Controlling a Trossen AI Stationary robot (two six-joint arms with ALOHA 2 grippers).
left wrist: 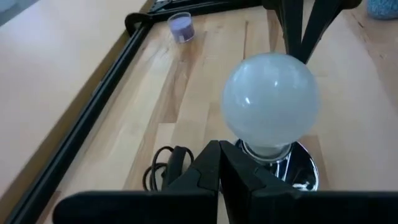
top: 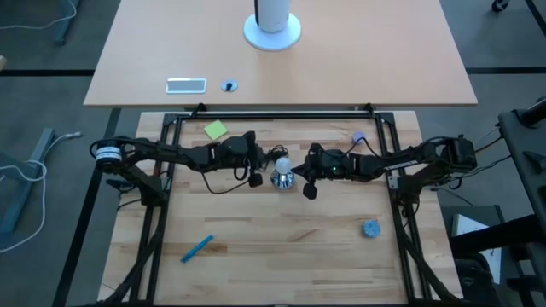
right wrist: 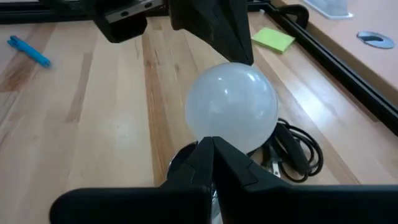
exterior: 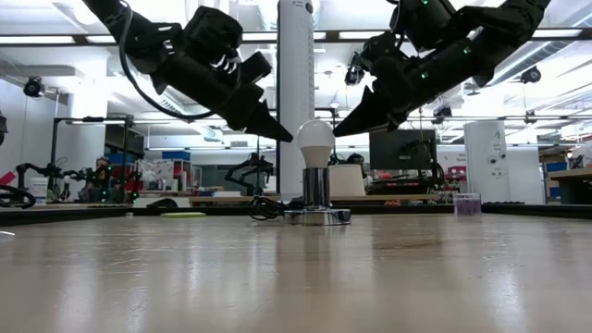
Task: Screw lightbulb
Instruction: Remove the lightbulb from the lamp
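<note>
Closed fingertips of the left pincer [left wrist: 219, 163] and right pincer [right wrist: 213, 157] fill each wrist view, holding nothing, just beside the lightbulb [left wrist: 272, 103]. Low view: the bulb stands upright in the socket [exterior: 315, 188] mid-worktop, both pincers' tips against its sides; seating appears done or pending, and any further turn can come from the shut fingertips rubbing the globe.

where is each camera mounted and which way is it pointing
High view: overhead, facing straight down; both arms flank the lightbulb in its socket.
Low view: at tabletop height, facing level across; the left gripper and right gripper come from above.
Left wrist view: on the left arm, facing the lightbulb past its own shut fingers.
Right wrist view: the same from the opposite side.
All four share the lightbulb.
</note>
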